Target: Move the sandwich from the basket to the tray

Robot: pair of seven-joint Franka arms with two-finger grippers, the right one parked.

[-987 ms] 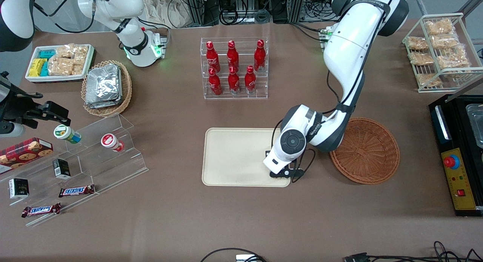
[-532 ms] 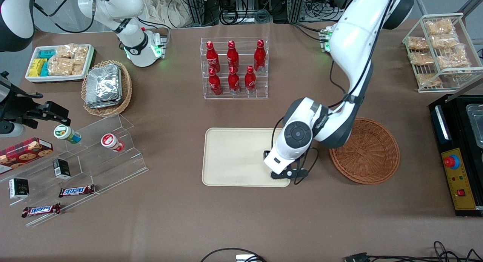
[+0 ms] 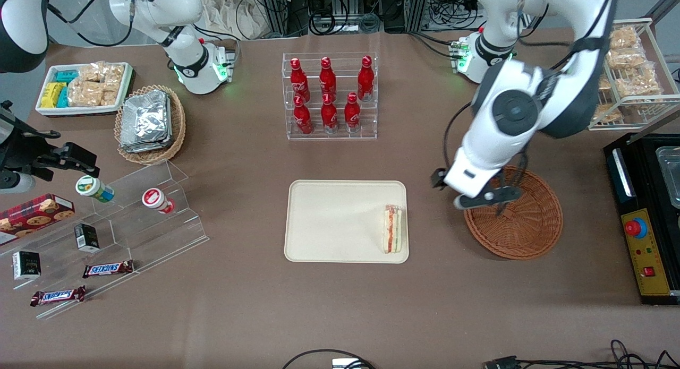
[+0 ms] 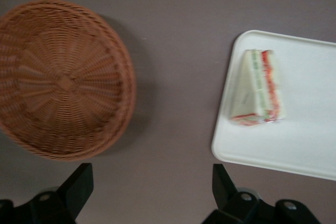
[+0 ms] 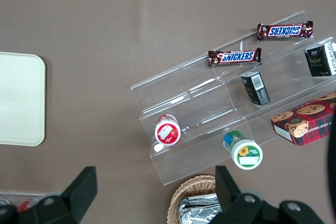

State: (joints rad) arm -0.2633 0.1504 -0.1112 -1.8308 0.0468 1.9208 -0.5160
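Hiding part of the basket [image 3: 523, 225], gripper [image 3: 467, 195] spread wide, lifted off the tray [image 3: 329, 220]; sandwich [image 3: 393, 229] left there, uncovered.

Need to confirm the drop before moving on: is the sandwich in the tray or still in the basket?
In the tray. The sandwich lies near its edge; the basket is empty. The open tool hangs beside the basket's rim.

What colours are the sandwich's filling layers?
Red-orange and green, between white bread, on the triangular wrapped sandwich; clearest in the left wrist view.
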